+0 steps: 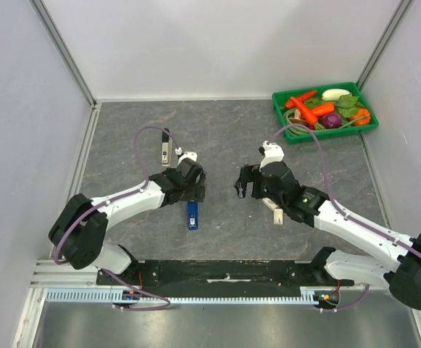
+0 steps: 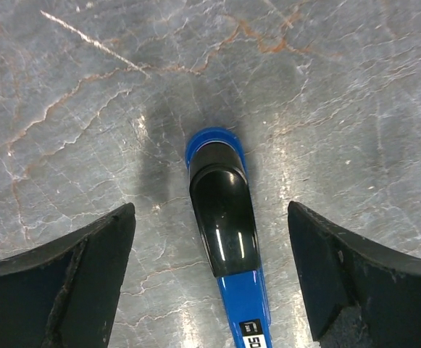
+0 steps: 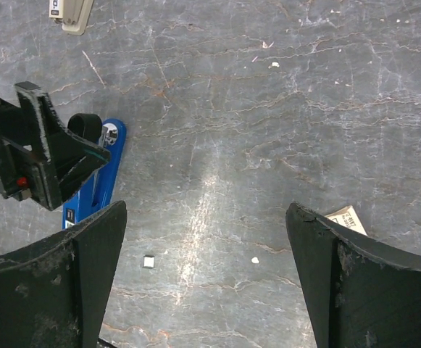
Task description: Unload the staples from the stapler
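A blue stapler (image 1: pixel 192 214) with a black top lies flat on the grey table, near the front centre. My left gripper (image 1: pixel 193 187) hovers over its far end, open and empty. In the left wrist view the stapler (image 2: pixel 224 217) lies lengthwise between the wide-spread fingers (image 2: pixel 87 268), which do not touch it. My right gripper (image 1: pixel 245 185) is open and empty, to the right of the stapler over bare table. In the right wrist view the stapler (image 3: pixel 98 177) shows at the left, partly hidden by the left gripper (image 3: pixel 36 156). No staples are visible.
A small cardboard box (image 1: pixel 274 212) lies beside the right arm; its corner shows in the right wrist view (image 3: pixel 346 219). A beige oblong object (image 1: pixel 166 148) lies at the back left. A green tray (image 1: pixel 373 125) of toy vegetables stands at the back right. A tiny white square (image 3: pixel 149 262) lies on the table.
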Tool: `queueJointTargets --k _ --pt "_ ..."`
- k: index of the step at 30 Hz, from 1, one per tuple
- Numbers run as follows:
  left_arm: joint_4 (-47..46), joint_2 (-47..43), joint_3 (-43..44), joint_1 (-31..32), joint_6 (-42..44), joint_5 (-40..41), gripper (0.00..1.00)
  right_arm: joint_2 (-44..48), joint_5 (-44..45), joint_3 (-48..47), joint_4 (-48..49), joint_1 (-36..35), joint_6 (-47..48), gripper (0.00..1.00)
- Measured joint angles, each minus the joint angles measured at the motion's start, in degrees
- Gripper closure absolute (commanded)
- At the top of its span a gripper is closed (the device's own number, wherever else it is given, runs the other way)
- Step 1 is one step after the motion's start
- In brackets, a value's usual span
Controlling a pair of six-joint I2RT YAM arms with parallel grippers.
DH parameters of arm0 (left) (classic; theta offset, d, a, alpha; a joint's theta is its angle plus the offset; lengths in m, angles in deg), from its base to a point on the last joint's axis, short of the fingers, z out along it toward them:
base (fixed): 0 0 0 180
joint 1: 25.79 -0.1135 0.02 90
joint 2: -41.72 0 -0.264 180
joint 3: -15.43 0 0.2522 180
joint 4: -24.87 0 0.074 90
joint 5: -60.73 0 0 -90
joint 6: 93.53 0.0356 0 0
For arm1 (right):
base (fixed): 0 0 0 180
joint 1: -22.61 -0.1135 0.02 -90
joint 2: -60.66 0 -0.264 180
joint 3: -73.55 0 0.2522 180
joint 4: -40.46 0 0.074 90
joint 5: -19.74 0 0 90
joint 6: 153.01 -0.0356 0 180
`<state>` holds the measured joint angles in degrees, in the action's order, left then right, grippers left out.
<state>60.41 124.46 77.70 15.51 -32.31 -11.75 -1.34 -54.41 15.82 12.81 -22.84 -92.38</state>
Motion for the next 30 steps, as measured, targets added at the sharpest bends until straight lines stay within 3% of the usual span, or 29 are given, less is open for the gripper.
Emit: queueJointTargets --k 25,28,30 --pt "-2.2 4.7 0.3 1.4 -1.7 3.9 0.5 -0.4 -2.6 0.0 0.1 0.0 -0.6 0.04" --pt "-2.2 5.2 1.2 1.7 -1.7 4.5 0.6 -0.4 -2.7 0.0 0.1 0.0 -0.6 0.05" --pt "-2.2 5.5 2.0 1.9 -1.8 4.7 0.78 -0.4 -2.8 0.0 0.1 0.0 -0.6 0.06"
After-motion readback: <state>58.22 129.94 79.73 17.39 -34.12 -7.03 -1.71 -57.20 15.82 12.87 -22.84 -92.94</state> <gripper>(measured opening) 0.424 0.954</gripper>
